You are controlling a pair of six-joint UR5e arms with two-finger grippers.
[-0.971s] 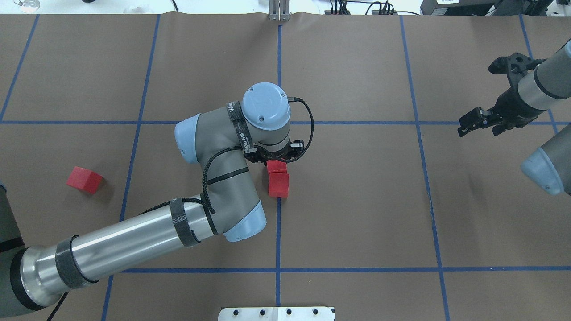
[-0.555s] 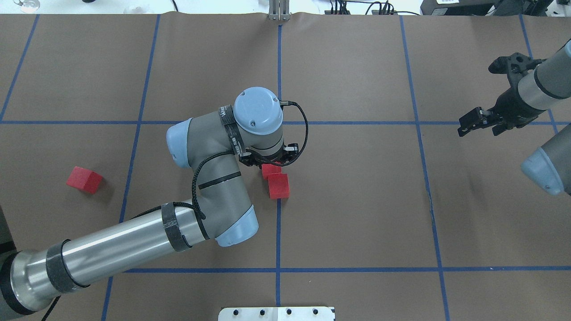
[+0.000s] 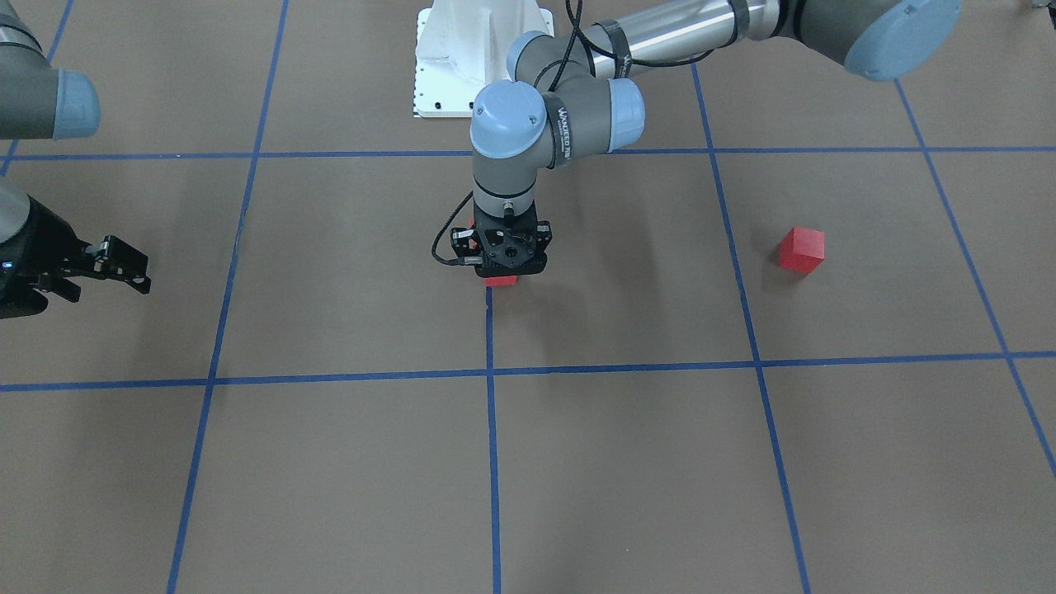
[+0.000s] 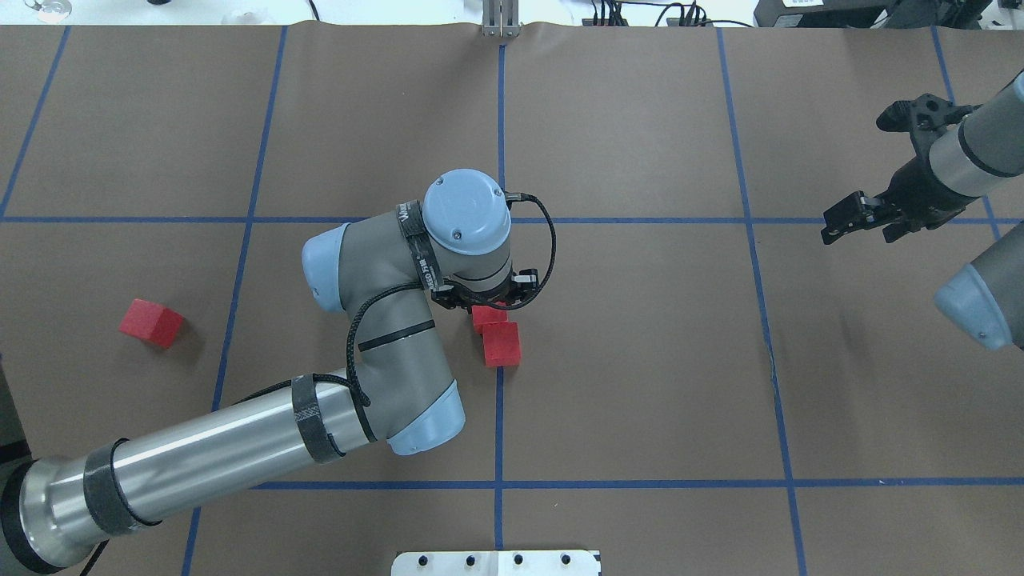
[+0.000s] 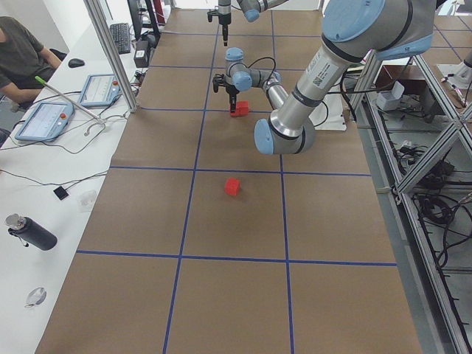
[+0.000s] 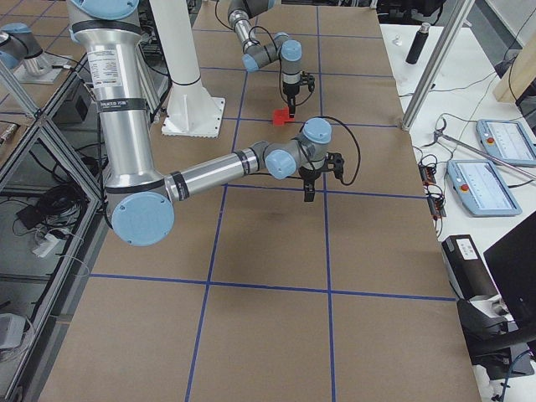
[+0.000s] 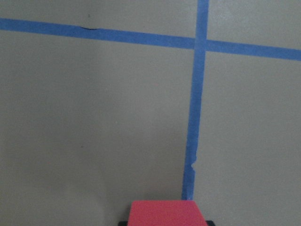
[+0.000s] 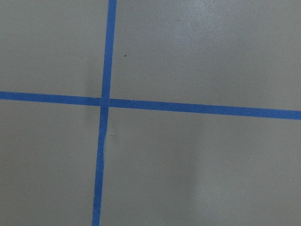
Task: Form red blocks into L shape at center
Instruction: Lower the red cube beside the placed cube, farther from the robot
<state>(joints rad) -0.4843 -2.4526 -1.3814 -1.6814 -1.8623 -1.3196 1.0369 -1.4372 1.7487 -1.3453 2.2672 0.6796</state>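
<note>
One red cube (image 4: 489, 314) is clamped in the left gripper's (image 3: 501, 274) fingers, touching a second cube (image 4: 502, 345) right beside them, which could easily get knocked off the tape line (image 4: 499, 416) by any sideways nudge.

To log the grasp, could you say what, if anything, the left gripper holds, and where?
The left gripper appears to pinch one red block by two opposite side faces; the contact is mostly hidden.
</note>
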